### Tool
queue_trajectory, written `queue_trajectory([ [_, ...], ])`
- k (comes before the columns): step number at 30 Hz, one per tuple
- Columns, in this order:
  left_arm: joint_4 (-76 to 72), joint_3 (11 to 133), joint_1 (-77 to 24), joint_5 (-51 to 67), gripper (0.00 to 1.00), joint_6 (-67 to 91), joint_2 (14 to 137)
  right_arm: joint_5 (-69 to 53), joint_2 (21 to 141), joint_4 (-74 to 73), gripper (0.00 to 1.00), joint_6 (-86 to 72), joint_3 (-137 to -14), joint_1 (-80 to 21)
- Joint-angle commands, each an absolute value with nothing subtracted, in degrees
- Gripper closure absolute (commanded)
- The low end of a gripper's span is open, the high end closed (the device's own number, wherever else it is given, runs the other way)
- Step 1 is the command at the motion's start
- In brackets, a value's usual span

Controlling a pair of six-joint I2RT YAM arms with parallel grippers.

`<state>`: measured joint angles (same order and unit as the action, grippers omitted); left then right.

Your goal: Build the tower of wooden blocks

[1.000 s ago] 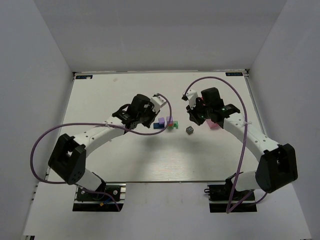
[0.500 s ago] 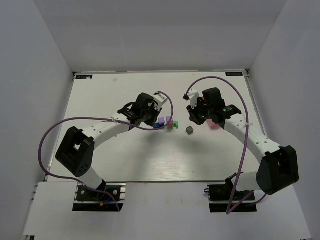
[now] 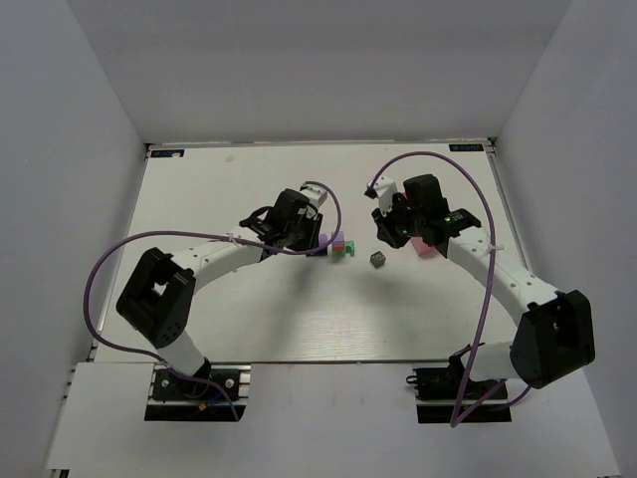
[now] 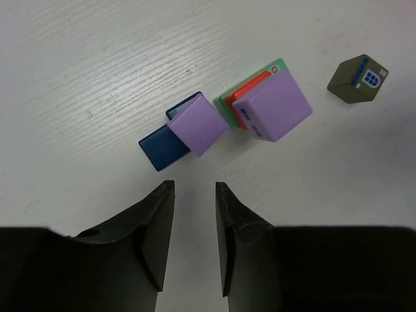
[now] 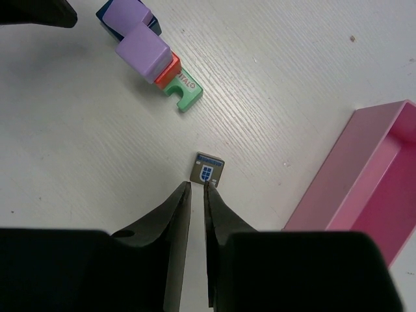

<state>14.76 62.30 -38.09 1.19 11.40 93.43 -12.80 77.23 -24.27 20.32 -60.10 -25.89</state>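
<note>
Jaws of left gripper (image 4: 195,188) just parted, empty; small purple wooden cube (image 4: 198,123) rests on dark blue wooden block (image 4: 156,148) at twelve o'clock, placement seemingly done; right gripper (image 5: 197,185) slightly parted, empty.

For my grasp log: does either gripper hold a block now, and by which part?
Nothing is held. The left gripper is empty near the nearer purple block; the right gripper is empty just short of the dark block.
</note>
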Motion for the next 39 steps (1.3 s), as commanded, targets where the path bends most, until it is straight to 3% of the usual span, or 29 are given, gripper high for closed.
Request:
queue_trajectory([
  [1, 16.0, 63.11, -38.32, 0.09, 0.58, 14.68, 94.13, -13.27, 76.46, -22.68, 0.8, 19.86, -60.03, -25.58],
  [9, 16.61, 63.63, -38.85, -0.53, 0.65, 14.68, 94.75, -13.53, 76.46, -22.76, 0.8, 19.77, -59.85, -25.58],
  [39, 17.13, 66.88, -39.37, -4.48, 0.65, 17.48, 99.66, -14.15, 75.94, -22.94, 0.8, 19.6, -59.85, -25.4],
])
